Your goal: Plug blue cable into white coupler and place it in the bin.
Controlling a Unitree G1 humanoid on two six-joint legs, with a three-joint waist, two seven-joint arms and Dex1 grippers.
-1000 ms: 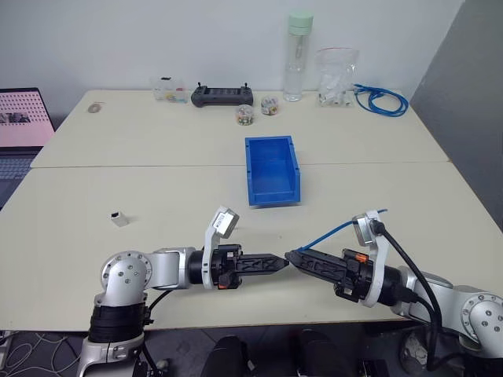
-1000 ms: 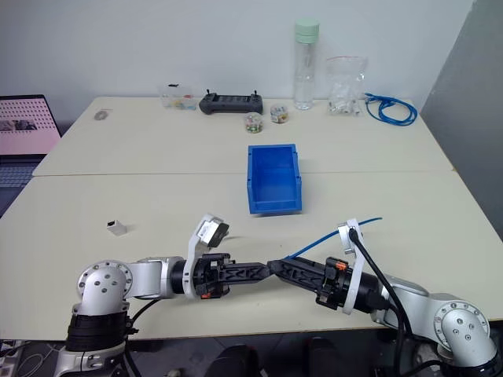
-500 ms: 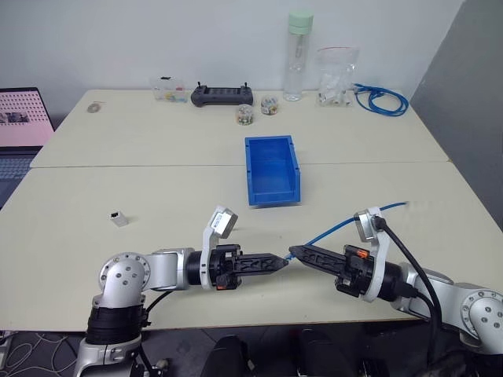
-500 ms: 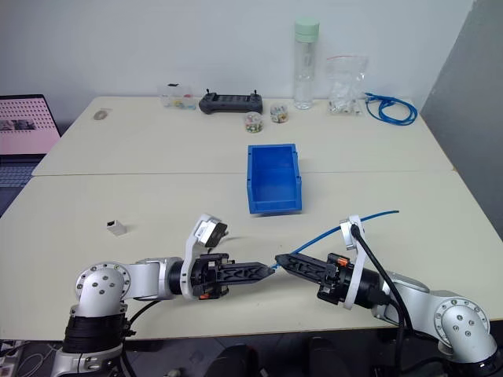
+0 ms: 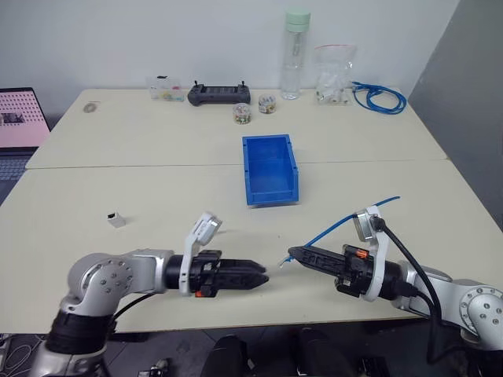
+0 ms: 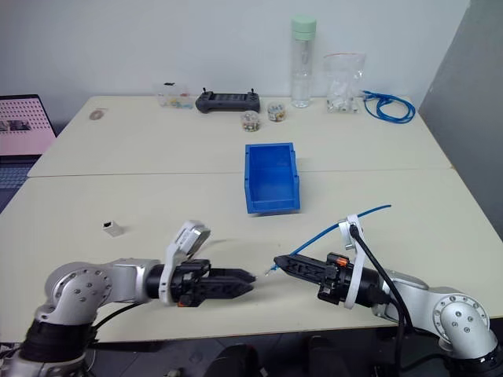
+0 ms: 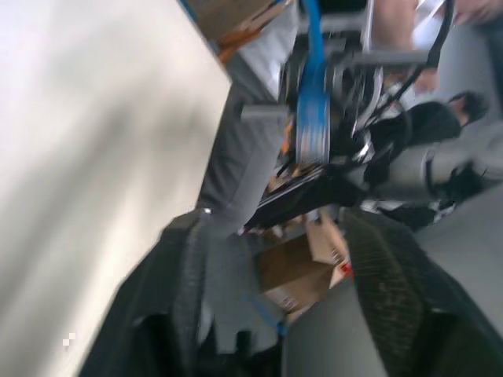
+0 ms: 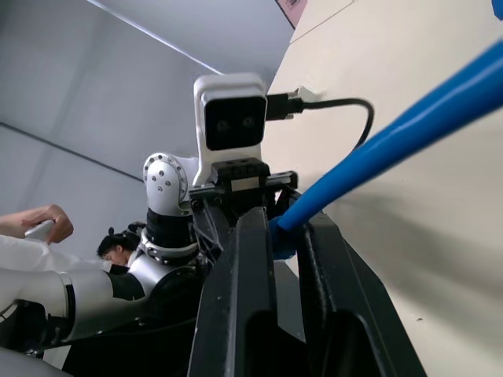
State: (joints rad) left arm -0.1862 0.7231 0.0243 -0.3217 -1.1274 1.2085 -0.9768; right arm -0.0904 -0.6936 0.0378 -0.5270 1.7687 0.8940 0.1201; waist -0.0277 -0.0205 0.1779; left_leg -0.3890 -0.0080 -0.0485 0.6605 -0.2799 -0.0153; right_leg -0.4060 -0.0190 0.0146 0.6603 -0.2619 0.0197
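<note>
My right gripper (image 5: 292, 254) is shut on the blue cable (image 5: 338, 228) near its plug end, well above the near half of the table. In the right wrist view the cable (image 8: 393, 141) runs out from between the closed fingers (image 8: 244, 259). The rest of it arcs up and back over my right wrist. My left gripper (image 5: 263, 277) is open a short way to the left, pointing at the right gripper, with nothing between its fingers (image 7: 185, 290). The white coupler (image 5: 117, 219) lies on the table far to the left. The blue bin (image 5: 253, 174) stands mid-table, beyond both grippers.
Along the table's far edge stand a tall bottle (image 5: 295, 55), a black controller (image 5: 218, 94), small jars (image 5: 242, 114), a plastic bag (image 5: 335, 75) and a coiled blue cable (image 5: 379, 97). A laptop (image 5: 20, 118) sits at the left. A person (image 8: 35, 267) shows behind me.
The right gripper has shut on the cable. The left gripper has opened, let go of the cable's end and drawn back to the left.
</note>
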